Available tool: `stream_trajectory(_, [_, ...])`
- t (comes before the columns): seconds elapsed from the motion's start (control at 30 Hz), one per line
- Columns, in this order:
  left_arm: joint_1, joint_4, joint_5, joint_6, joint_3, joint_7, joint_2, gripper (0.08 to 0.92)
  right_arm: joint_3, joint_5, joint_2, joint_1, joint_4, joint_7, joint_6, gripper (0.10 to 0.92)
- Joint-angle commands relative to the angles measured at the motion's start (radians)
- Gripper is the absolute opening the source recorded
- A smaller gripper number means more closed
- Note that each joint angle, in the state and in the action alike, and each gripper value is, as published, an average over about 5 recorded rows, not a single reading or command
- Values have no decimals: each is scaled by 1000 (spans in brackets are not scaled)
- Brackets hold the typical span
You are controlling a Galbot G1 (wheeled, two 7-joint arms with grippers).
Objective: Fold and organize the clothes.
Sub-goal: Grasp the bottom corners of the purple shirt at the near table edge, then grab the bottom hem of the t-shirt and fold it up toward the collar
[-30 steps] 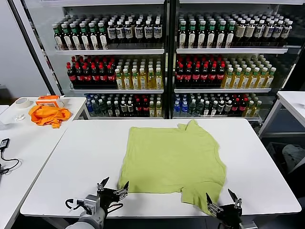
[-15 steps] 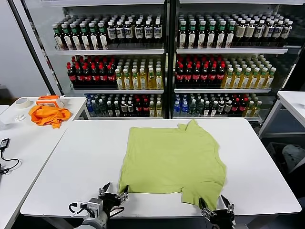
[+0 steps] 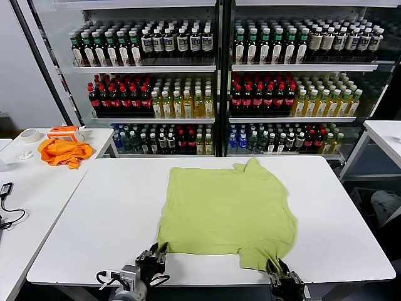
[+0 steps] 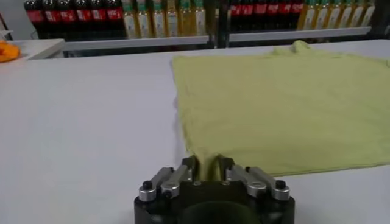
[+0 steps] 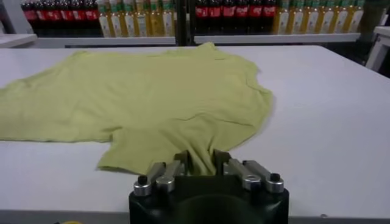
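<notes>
The lime-green T-shirt (image 3: 225, 210) lies spread flat on the white table (image 3: 113, 213). My left gripper (image 3: 155, 256) is at the shirt's near left corner, shut on the hem; the left wrist view shows the fabric (image 4: 292, 103) pinched between the fingers (image 4: 190, 168). My right gripper (image 3: 279, 271) is at the near right sleeve edge, shut on the cloth; the right wrist view shows the shirt (image 5: 152, 91) bunched between its fingers (image 5: 183, 162).
A bright orange cloth (image 3: 64, 151), an orange-white tape dispenser (image 3: 64, 132) and a tape roll (image 3: 28, 135) sit on a side table at the left. Glass-door fridges full of bottles (image 3: 219, 81) stand behind. Another table edge (image 3: 385, 135) is at the right.
My left gripper moved right and down and my right gripper left and down onto the shirt's near edge and closed on the fabric; they were open before.
</notes>
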Motion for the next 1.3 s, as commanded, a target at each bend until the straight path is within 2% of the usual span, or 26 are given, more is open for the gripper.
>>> stream_trajectory(0.03, [1, -2, -5, -10, 7, 3, 0, 125, 33, 1, -18, -48, 79, -17, 11, 128])
stream_trajectory(0.17, [25, -51, -20, -15, -7, 2, 30, 81, 55, -13, -31, -99, 144, -15, -11, 117])
stream_trajectory(0.53, [174, -216, -58, -6, -112, -2, 132, 81, 70, -39, -46, -238, 265, 4, -56, 117])
stream_trajectory(0.77, [271, -311, -93, 5, -176, -7, 181, 81, 71, -10, -75, -138, 272, 8, -108, 117])
stream_trajectory(0.93, [202, -287, -115, -10, -182, 8, 192, 81, 78, 50, -90, 29, 213, 12, -182, 117])
stream_trajectory(1.3, [-61, -44, -178, -118, -104, 93, 182, 81, 23, 137, -99, 272, 98, 55, -290, 117])
